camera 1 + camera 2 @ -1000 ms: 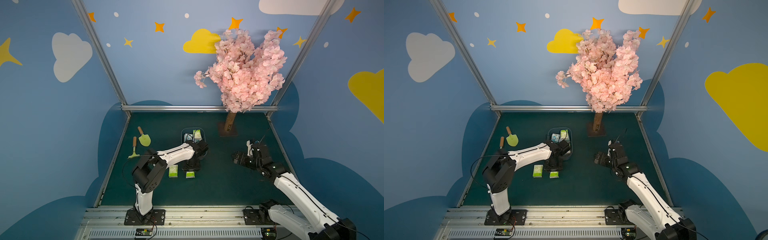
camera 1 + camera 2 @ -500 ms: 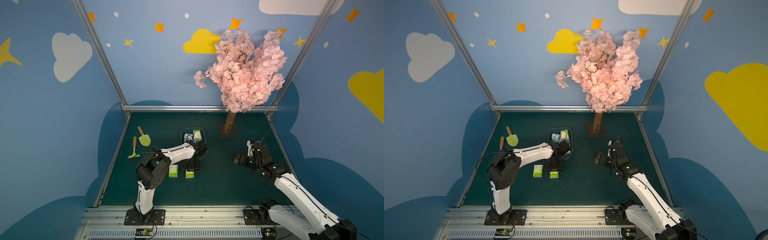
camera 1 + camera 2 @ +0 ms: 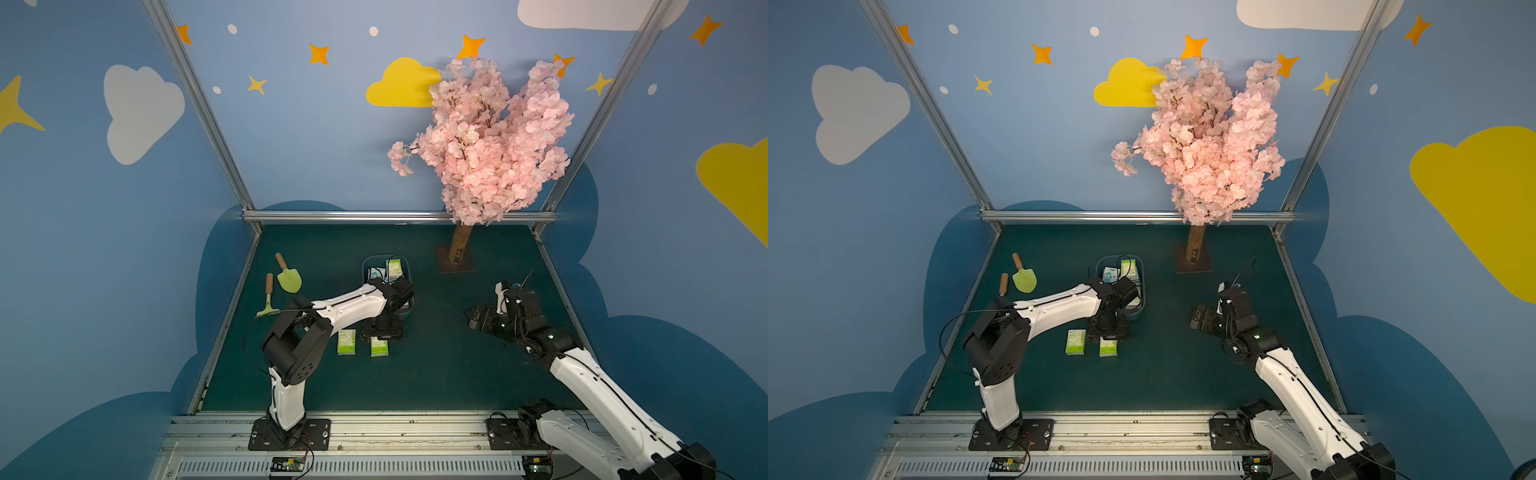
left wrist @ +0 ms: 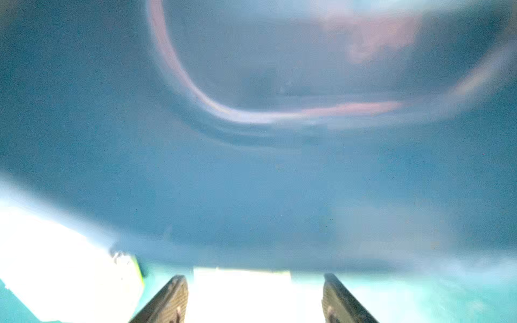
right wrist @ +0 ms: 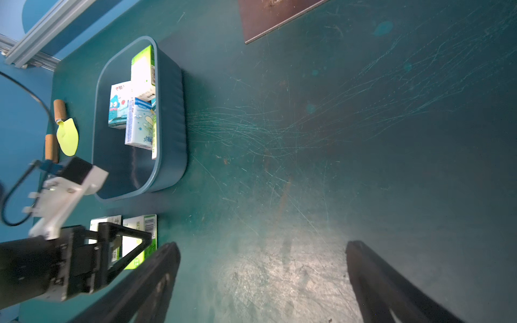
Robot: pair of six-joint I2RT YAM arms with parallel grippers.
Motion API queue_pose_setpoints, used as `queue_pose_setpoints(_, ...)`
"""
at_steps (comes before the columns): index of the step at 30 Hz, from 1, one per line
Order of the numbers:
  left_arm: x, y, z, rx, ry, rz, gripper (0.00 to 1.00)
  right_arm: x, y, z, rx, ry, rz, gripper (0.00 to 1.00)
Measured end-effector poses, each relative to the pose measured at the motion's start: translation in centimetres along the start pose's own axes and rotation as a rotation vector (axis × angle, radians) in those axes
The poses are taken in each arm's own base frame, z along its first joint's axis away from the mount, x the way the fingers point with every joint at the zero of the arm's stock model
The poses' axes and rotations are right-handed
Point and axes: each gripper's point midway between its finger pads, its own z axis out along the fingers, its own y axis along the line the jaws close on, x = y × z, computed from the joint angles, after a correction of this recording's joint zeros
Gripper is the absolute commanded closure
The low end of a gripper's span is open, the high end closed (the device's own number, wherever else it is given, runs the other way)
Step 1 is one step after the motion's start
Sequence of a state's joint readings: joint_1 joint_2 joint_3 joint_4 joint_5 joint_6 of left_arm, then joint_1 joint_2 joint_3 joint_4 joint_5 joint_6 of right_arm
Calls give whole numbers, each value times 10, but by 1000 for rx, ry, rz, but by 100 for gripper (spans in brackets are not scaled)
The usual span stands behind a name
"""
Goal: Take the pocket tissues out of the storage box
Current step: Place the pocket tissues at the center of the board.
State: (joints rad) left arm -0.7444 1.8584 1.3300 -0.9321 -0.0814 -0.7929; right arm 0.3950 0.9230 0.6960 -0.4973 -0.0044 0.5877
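Left gripper (image 4: 253, 296) points straight down at the table (image 3: 436, 374), just at 6 o'clock of the storage box (image 5: 170, 112). Its fingers (image 4: 170, 299) stand apart around a bright, blurred white packet, and a strip of table shows between that packet and 1 finger. Finding: open, packet let go, nothing held.

In both top views, 2 lime-green pocket tissues (image 3: 346, 342) lie flat on the table side by side. The 1 at 3 o'clock (image 3: 379, 348) sits partly under the gripper head.

Right gripper (image 5: 263, 279) hangs wide open and empty over bare table, well apart from the box at its 4 o'clock.

Box contents, per the right wrist view: at least 3 packets in the 12 o'clock half, 1 green-and-white (image 5: 142, 70) and 2 light-blue (image 5: 119, 106) (image 5: 140, 123), overlapping and leaning toward the 3 o'clock wall. The 6 o'clock half is bare except for packets along the 3 o'clock wall. Whether more lie beneath cannot be told.

Assessment: the step in hand is the set-down of packet 2, and the task is likely under halfway. The left gripper should rise vertically until both fingers clear the packet before any sideways travel, otherwise a pad may drag it against its neighbour. Travel toward 12 o'clock should pass above the rim. The next pick calls for wide jaws on the topmost packet's long edges, since the light box may slide if a finger presses its wall.
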Motion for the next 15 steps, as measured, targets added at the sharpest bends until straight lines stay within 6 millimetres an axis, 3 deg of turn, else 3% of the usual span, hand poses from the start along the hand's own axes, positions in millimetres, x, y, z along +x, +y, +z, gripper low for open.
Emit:
queue_pose_setpoints(8, -1, 3, -42, 84, -102, 33, 8, -5, 10, 1, -17, 25, 7, 2)
queue_pose_setpoints(11, -1, 10, -56, 108, -156, 46, 1, -10, 18, 5, -23, 45, 3, 2)
queue_pose_setpoints(15, -5, 22, -75, 153, -239, 47, 0, -14, 36, 13, -37, 84, -16, 2)
